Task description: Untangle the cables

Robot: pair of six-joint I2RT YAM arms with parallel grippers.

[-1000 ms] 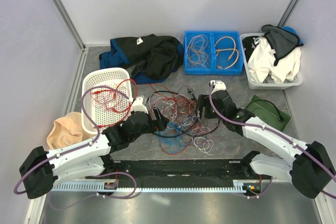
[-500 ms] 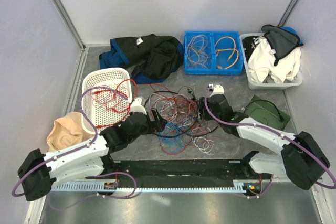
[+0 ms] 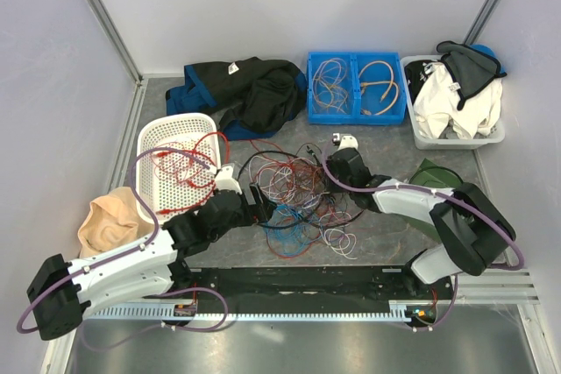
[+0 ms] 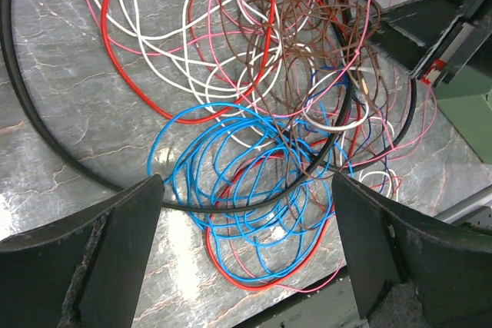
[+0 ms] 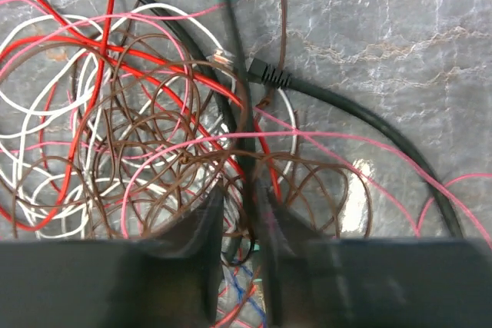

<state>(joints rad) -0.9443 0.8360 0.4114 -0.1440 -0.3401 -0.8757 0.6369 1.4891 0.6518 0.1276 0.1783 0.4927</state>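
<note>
The cables lie in a tangle mid-counter, between both arms; left hand gapes wide over the blue coil; right hand is narrowed about a dark cable and brown strands, though whether it pinches them I cannot tell.

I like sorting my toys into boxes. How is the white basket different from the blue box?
The white basket is full of little holes and is one open space; the blue box has solid walls and two compartments. The white basket holds red wires; the blue box holds pale coiled wires. Both are open on top and hold wires.
</note>
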